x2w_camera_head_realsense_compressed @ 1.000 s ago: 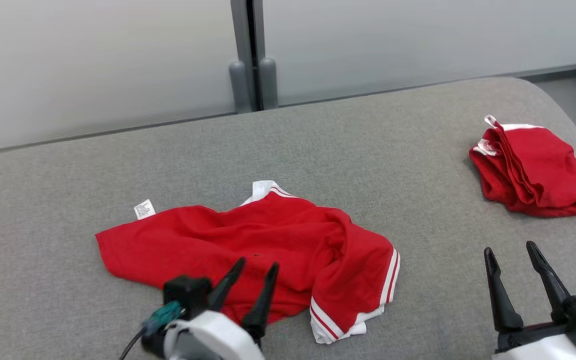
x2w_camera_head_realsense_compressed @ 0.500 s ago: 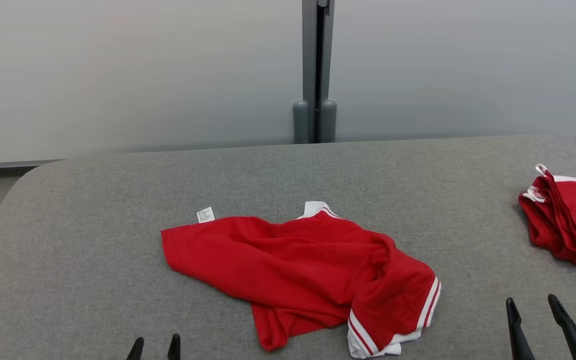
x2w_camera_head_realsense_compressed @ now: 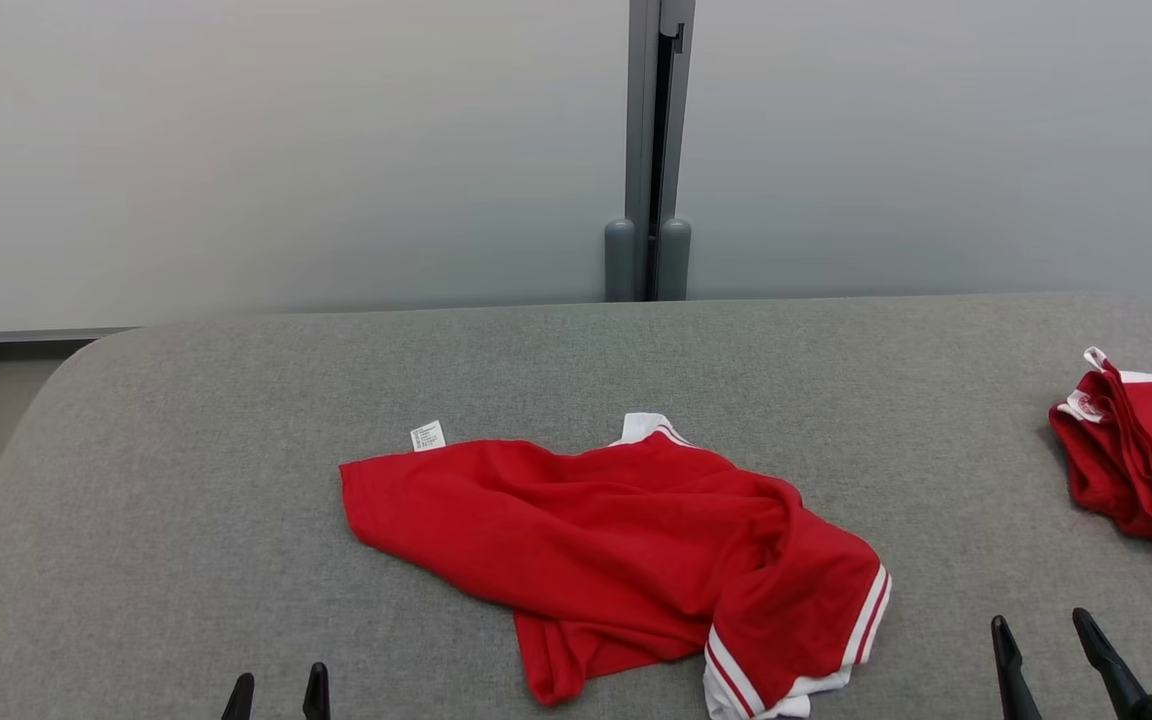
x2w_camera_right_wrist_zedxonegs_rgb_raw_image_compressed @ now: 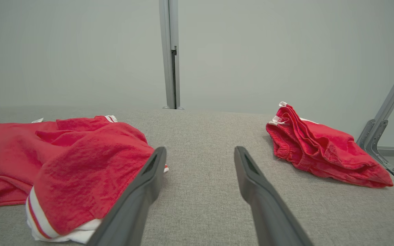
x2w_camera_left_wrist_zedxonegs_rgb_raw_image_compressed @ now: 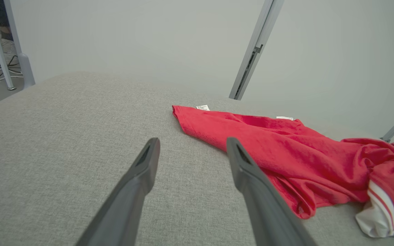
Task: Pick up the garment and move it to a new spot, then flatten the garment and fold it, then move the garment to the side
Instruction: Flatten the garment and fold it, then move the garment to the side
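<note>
Both pairs of jaws stand spread, with bare pad showing in the gap between the fingers. The left gripper [x2w_camera_head_realsense_compressed: 278, 695] shows as two dark tips at the bottom edge of the head view, over the grey pad [x2w_camera_head_realsense_compressed: 186, 480] and apart from the shirt [x2w_camera_head_realsense_compressed: 616, 540], whose hem lies to its right. In the left wrist view the right finger's tip overlaps the red cloth's near edge, but whether it touches cannot be told.

The right gripper [x2w_camera_head_realsense_compressed: 1041, 645] sits at the lower right of the head view, over bare pad between the shirt and a red pile [x2w_camera_head_realsense_compressed: 1146, 470] near the pad's right edge.

The shirt lies crumpled near the middle of the pad – flatter on its left side, bunched and folded over on its right. A white tag [x2w_camera_head_realsense_compressed: 427, 437] sticks out at its far left corner, and a white collar [x2w_camera_head_realsense_compressed: 648, 425] peeks out at the far edge. The sleeve [x2w_camera_head_realsense_compressed: 816, 620], with white stripes at its cuff, is nearest the robot – in the right wrist view it lies just beside the left finger.

Behind the pad stands a pale wall [x2w_camera_head_realsense_compressed: 286, 150] split by a grey post [x2w_camera_head_realsense_compressed: 651, 150].
</note>
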`<state>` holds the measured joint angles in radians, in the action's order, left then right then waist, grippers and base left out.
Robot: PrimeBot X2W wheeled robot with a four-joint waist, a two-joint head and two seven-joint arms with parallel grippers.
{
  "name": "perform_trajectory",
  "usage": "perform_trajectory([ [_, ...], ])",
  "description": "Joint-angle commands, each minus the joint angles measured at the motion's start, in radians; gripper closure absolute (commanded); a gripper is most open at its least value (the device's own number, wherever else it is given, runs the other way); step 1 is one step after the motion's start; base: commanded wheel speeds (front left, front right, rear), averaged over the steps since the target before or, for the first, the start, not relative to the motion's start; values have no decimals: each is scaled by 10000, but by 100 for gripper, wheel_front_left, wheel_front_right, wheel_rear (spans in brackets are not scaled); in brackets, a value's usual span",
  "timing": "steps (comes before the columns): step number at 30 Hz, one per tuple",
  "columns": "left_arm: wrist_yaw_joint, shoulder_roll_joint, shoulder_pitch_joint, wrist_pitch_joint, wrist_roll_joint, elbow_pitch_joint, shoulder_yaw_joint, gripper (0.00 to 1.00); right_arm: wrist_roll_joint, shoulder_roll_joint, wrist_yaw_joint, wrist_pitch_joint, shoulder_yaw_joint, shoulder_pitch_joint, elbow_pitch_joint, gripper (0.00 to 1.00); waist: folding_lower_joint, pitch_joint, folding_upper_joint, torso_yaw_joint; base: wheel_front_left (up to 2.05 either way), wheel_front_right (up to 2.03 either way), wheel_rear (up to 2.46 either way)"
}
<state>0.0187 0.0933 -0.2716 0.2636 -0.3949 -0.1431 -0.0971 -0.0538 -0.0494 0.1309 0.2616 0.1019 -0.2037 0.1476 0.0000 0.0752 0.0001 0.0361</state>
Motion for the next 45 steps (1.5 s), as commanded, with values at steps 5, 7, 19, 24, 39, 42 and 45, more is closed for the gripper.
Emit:
perform_trajectory([
  [5,362,-236,7,8,389,-148,437,0,-34,-32,-3,49,-88,112,80,0,0,1,-1,-97,0,0,0],
  [7,441,-279,47,6,454,-179,558,0,-49,-33,-3,49,-144,128,98,0,0,-12,-1,-144,0,0,0],
  [19,925,228,3291,-1276,154,-1904,243,0,107,-35,-3,49,-611,799,-121,0,0,-1024,-1,-884,0,0,0],
  [24,807,952,5490,-3379,53,-3338,260,0,17,-39,-3,49,-859,1461,-359,0,0,-2292,-1,-1323,0,0,0],
  [39,1066,1899,7923,-6062,-658,-5980,-116,26,-218,-36,-3,49,-901,2369,-296,0,0,-3840,-1,-1910,0,0,0],
  [42,1134,1738,7955,-5898,-863,-5884,-476,100,-232,-36,-3,49,-878,2408,-219,0,0,-3731,-1,-1799,0,0,0],
  [45,1138,1718,8064,-5490,-1138,-5419,-860,100,-278,-36,-3,49,-868,2370,-157,0,0,-3517,-1,-1642,0,0,0],
])
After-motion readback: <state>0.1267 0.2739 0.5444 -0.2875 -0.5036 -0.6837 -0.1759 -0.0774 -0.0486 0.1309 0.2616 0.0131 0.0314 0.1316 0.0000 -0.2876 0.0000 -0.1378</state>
